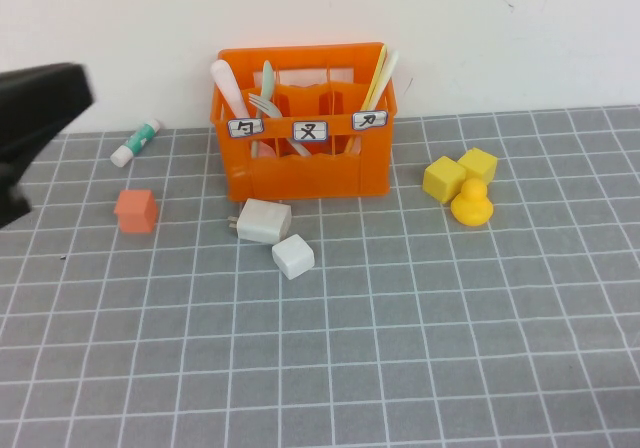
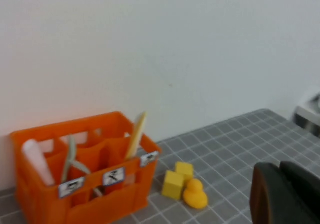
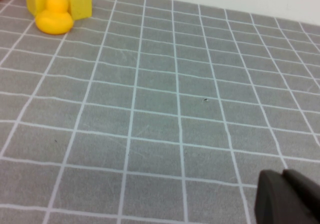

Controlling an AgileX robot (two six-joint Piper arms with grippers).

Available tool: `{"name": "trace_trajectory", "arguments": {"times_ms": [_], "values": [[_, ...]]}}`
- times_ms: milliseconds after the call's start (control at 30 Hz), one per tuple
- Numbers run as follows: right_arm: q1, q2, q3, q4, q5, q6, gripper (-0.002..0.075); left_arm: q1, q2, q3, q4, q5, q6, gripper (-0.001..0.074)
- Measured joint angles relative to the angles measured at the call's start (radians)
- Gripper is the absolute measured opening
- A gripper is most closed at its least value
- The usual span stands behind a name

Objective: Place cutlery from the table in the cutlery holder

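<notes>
The orange cutlery holder (image 1: 300, 163) stands at the back of the grey gridded table (image 1: 450, 318), against the wall. In its left compartments stand a pale pink spoon (image 1: 225, 83), a mint-green spoon (image 1: 267, 76) and a grey fork (image 1: 262, 103); pale yellow sticks (image 1: 380, 68) lean in the right one. No cutlery lies on the table. My left gripper (image 1: 70, 98) hangs raised at the far left, shut and empty, well away from the cutlery holder (image 2: 80, 184). My right gripper (image 3: 282, 176) is shut and empty, low over bare table, and is outside the high view.
A white block and a white charger plug lie just in front of the holder. A coral block (image 1: 136, 211) and a white-green tube (image 1: 136, 142) are to its left. Two yellow blocks (image 1: 444, 179) and a yellow duck (image 1: 471, 204) sit to its right.
</notes>
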Motion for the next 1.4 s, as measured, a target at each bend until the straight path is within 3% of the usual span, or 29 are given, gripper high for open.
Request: {"name": "trace_trajectory", "arguments": {"times_ms": [133,367,667,767,967,1133,1267,1400], "values": [[0.000,0.000,0.000,0.000,0.000,0.000,-0.0003,0.047,-0.077,0.052,0.000,0.020,-0.021,0.0001],[0.000,0.000,0.000,0.000,0.000,0.000,-0.0003,0.053,-0.227,0.229,0.000,0.143,-0.047,0.0001],[0.000,0.000,0.000,0.000,0.000,0.000,-0.0003,0.053,-0.507,0.462,-0.093,0.466,-0.002,0.0001],[0.000,0.000,0.000,0.000,0.000,0.012,-0.0003,0.053,-0.600,0.552,-0.325,0.554,0.213,0.0000],[0.000,0.000,0.000,0.000,0.000,0.019,-0.0003,0.047,-0.743,0.711,-0.961,0.658,0.891,0.0000],[0.000,0.000,0.000,0.000,0.000,0.021,-0.0003,0.033,-0.830,0.812,-1.346,0.750,1.286,0.0000],[0.000,0.000,0.000,0.000,0.000,0.023,-0.0003,0.031,-0.837,0.877,-1.483,0.777,1.535,0.0000],[0.000,0.000,0.000,0.000,0.000,0.023,-0.0003,-0.004,-0.837,0.893,-1.506,0.789,1.604,0.0000]]}}
